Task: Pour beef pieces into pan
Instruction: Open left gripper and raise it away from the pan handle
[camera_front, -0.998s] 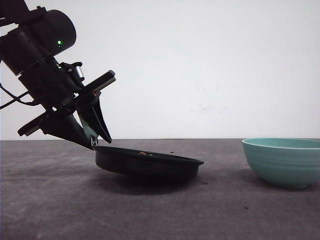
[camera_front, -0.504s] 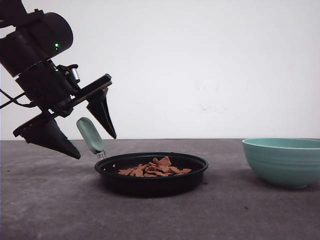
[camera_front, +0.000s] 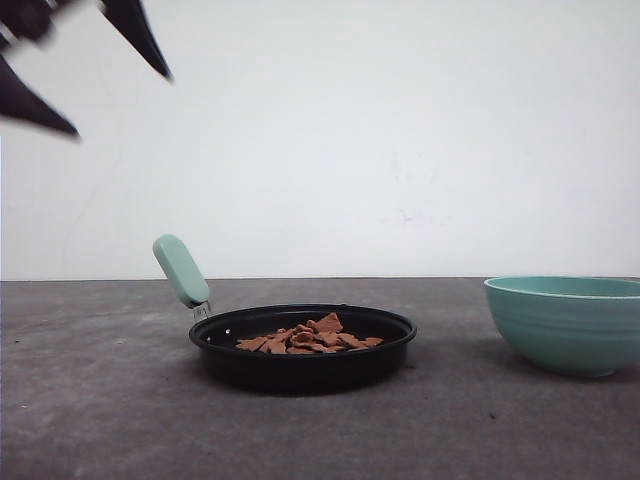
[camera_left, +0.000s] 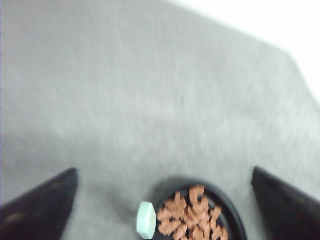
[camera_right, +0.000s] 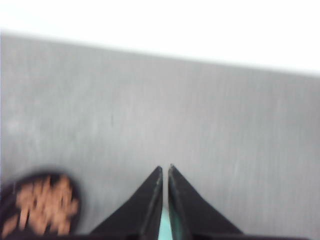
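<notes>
The black pan (camera_front: 303, 362) sits flat on the grey table, its mint-green handle (camera_front: 181, 270) sticking up to the left. A heap of reddish-brown beef pieces (camera_front: 308, 335) lies inside it. My left gripper (camera_front: 123, 106) is open, high above and to the left of the handle, holding nothing. In the left wrist view, blurred, the gripper (camera_left: 164, 172) looks down on the pan (camera_left: 235, 212), the beef pieces (camera_left: 192, 217) and the handle (camera_left: 146, 221). My right gripper (camera_right: 165, 167) is shut, a mint sliver showing low between its fingers. The pan with beef (camera_right: 42, 202) lies off to its side.
A ribbed teal bowl (camera_front: 566, 322) stands on the table at the right, apart from the pan. A white wall closes off the back of the table.
The left gripper let go of the pan handle, the tilted pan settled flat, and the gripper has since risen up and to the left. Bowl and pan stay put.
</notes>
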